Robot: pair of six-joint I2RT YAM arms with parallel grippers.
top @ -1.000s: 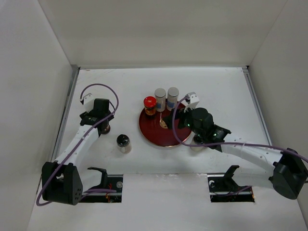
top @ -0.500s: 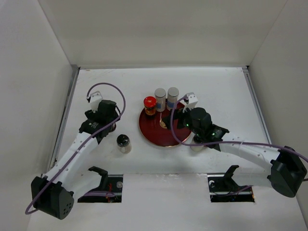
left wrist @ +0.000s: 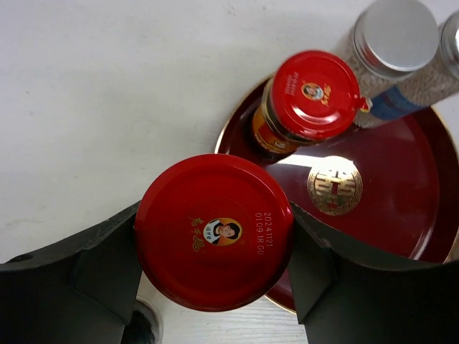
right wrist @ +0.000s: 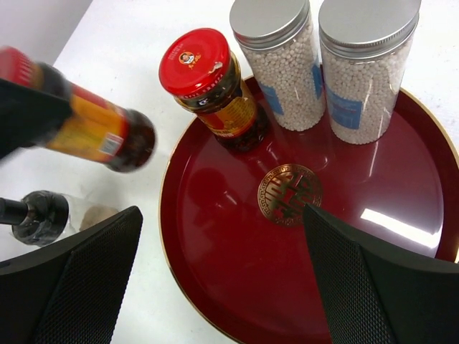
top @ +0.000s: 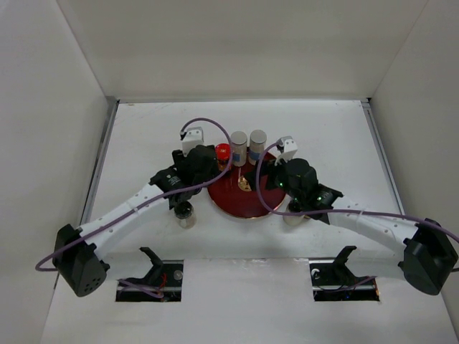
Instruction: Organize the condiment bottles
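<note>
Left tool (left wrist: 215, 252): closed round a red-lid sauce jar (right wrist: 93, 132), one finger each side, contact hidden under the lid in left-wrist view.
Held jar: off the table (top: 337, 136), over the left rim of the round dark-red tray (right wrist: 237, 276). Looks tilted and blurred at upper left of right-wrist view. Dark contents, orange-yellow label.
Right tool (right wrist: 221, 212): fingers spread wide, holding nothing, hovering above tray centre.
On tray: matching red-cap jar (right wrist: 195, 61) at top left, then two silver-cap jars of white beads (right wrist: 269, 21) and (right wrist: 369, 25) side by side along the top edge. Lower half of tray bare.
Off tray: black-cap bottle (right wrist: 41, 215) on table, lower left, just beside tray rim.
Handling (est.): prob. glass, rigid, full, so heavy for its size. Smooth wall is slippery and breaks if dropped.
Grip spot: on the body just under the lid, where the lid's overhang stops it sliding through.
Next (est.): level it, set down in the bare patch beside the red-cap jar w/o knocking it.
Risk: tilted base catches the rim and tips.
</note>
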